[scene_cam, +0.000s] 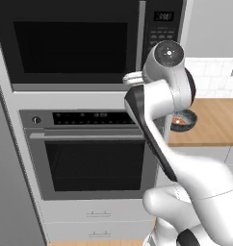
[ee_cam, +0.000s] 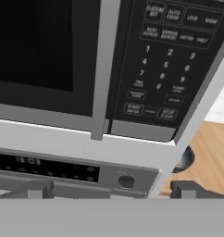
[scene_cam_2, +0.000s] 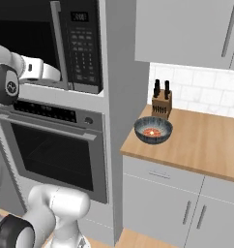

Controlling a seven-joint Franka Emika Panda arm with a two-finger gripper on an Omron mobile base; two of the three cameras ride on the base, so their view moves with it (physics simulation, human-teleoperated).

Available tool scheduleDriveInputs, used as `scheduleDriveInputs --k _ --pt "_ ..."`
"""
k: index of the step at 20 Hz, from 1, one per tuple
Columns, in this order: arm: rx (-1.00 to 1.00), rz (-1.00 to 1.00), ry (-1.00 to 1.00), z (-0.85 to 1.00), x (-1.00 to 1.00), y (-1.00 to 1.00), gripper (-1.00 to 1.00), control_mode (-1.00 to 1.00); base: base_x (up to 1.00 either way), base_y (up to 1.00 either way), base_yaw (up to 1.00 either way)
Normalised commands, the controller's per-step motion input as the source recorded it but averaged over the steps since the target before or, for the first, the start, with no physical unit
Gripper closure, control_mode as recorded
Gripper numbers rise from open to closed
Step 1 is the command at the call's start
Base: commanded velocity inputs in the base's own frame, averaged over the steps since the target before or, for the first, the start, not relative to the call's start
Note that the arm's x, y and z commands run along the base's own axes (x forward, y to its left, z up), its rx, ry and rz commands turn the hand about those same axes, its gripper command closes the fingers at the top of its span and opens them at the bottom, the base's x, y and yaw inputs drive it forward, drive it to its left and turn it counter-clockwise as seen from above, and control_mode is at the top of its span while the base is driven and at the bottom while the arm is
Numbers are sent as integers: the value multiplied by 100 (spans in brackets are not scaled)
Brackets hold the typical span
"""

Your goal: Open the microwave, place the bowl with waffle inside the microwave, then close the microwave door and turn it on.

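Microwave (ee_cam: pixel 132 69) keypad at the frame's upper right read START and STOP; gripper (ee_cam: pixel 111 189) fingers stood spread, holding nothing.

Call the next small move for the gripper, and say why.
Probably ease the gripper up and forward onto the handle. The microwave door looks shut, the bowl with the waffle sits on the counter, and the open fingers sit below the handle's lower end, touching nothing.
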Motion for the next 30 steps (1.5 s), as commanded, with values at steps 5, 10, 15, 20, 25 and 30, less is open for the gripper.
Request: scheduleDriveInputs --k 5,10,15,20,25,30 --pt "0 0 0 -8 68 10 -100 -100 0 0 0" --pt "0 0 0 -20 70 0 -100 -100 0 0 0" --pt "0 0 0 -29 70 0 -100 -100 0 0 0" --pt "0 0 0 -25 68 0 -100 -100 0 0 0" --pt "0 0 0 -20 64 0 -100 -100 0 0 0" --pt "0 0 -4 -34 60 2 100 -100 0 0 0"
